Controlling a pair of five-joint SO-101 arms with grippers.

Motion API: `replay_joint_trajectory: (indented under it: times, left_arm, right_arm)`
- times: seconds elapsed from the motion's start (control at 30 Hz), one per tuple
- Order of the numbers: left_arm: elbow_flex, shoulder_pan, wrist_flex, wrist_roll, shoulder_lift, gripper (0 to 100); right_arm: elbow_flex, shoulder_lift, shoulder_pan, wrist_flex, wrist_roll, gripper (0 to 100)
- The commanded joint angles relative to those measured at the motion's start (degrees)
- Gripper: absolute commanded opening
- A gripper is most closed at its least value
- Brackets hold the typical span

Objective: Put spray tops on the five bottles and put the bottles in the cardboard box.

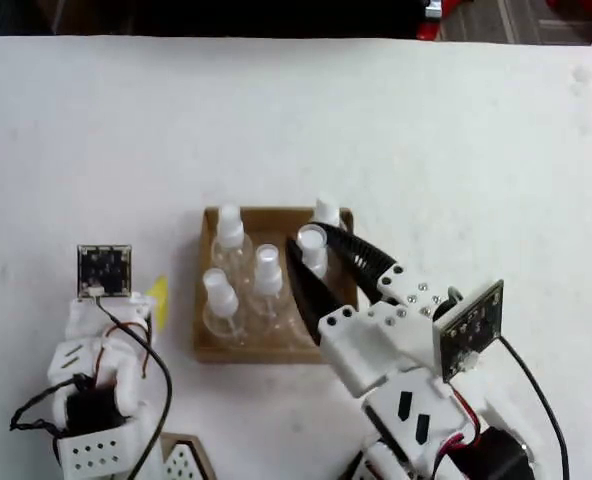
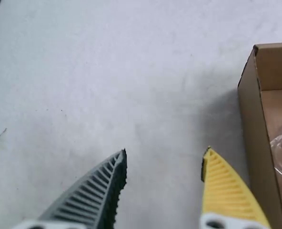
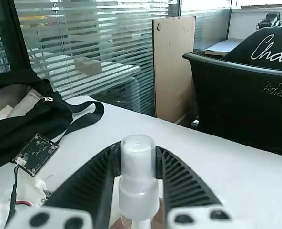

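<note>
Inside brown cardboard box: right fingers grip clear white-topped spray bottle; apparently final placement, next likely release. Left fingers wide, empty.

Black fingers partly hide one bottle.

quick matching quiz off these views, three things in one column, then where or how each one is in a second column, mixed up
1 left arm
2 right arm
3 cardboard box

a holds bottles
b jaws open above bare table
c jaws closed on one bottle's spray top

Pairs: 1-b, 2-c, 3-a
</note>
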Motion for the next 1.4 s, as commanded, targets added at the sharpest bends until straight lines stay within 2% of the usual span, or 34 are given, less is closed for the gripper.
replay_joint_trajectory:
  times: [0.0, 0.13, 0.37, 0.6, 0.77, 0.93, 1.23, 1.37]
  left_arm:
    - [-0.1, -0.5, 0.4, -0.7, -0.5, 24]
    - [-0.1, -0.5, 0.4, -0.7, -0.5, 24]
    - [-0.1, -0.5, 0.4, -0.7, -0.5, 24]
    - [-0.1, -0.5, 0.4, -0.7, -0.5, 24]
    - [-0.1, -0.5, 0.4, -0.7, -0.5, 24]
    - [-0.1, -0.4, 0.4, -0.7, -0.5, 24]
    - [-0.1, -0.4, 0.4, -0.7, -0.5, 24]
    - [-0.1, -0.4, 0.4, -0.7, -0.5, 24]
  right_arm:
    - [-0.4, -0.2, 0.0, 0.1, 1.0, 1.5]
    - [-0.7, -0.2, 3.5, 0.1, 1.0, 1.5]
    - [0.4, -0.2, 3.9, 4.3, 0.9, 1.5]
    - [-2.2, -1.5, 3.8, 2.3, 0.9, 1.5]
    - [-9.8, -4.4, 2.7, 4.1, 0.4, 1.5]
    - [-9.7, -4.3, -4.5, 7.1, 1.0, 1.5]
    - [-2.6, -4.4, -4.5, 4.4, 1.0, 1.5]
    - [-2.3, -4.4, -1.7, 4.7, 1.0, 1.5]
